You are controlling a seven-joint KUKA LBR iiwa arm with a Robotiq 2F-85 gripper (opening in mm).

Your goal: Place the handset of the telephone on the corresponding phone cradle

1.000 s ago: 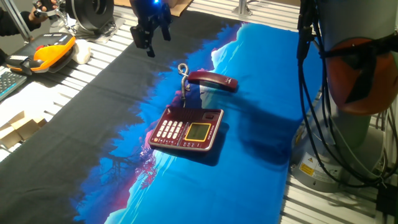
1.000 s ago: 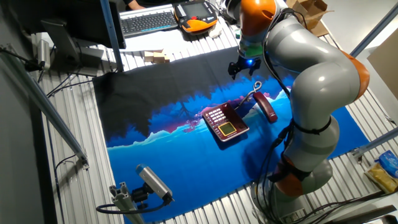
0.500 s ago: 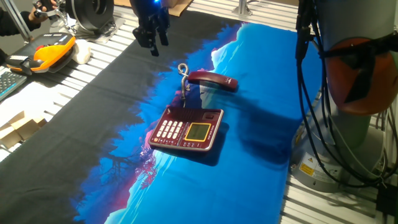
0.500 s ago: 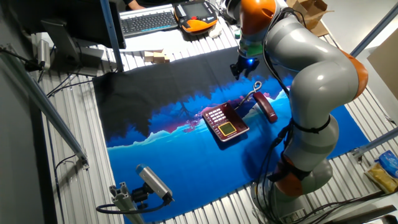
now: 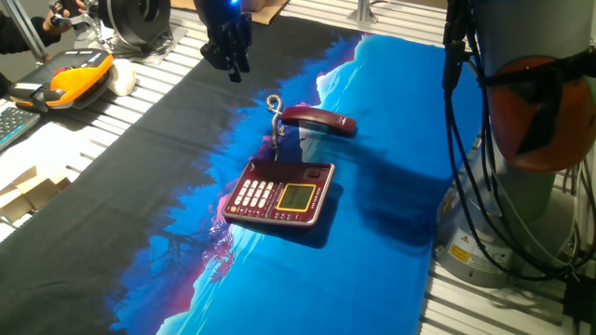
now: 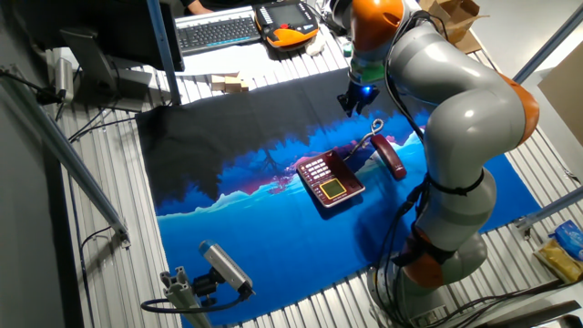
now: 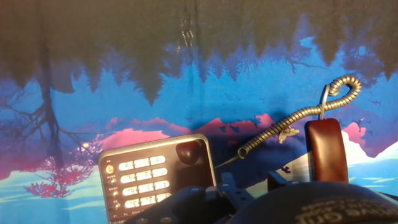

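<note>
In one fixed view the gripper (image 5: 230,65) hangs above the dark part of the cloth (image 5: 140,158), at about 11 o'clock from the telephone (image 5: 279,194), and its jaws look partly open and hold nothing. The handset (image 5: 319,121) lies on the blue cloth at 1 o'clock from the telephone, off the phone cradle, with its curly cord (image 5: 275,116) rising between them.

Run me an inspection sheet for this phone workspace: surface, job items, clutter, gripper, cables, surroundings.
Surface: blue and black printed cloth over a slatted table.
Job's things: handset lies on the cloth beside the telephone, off the cradle.
Clutter: orange and black device, keyboard, wooden blocks.
Gripper: gripper hangs above the cloth, away from the handset; the fingers are partly open.
Cables: curly cord joins handset and base; black cables run down the arm.
Surroundings: camera at the table edge.
</note>
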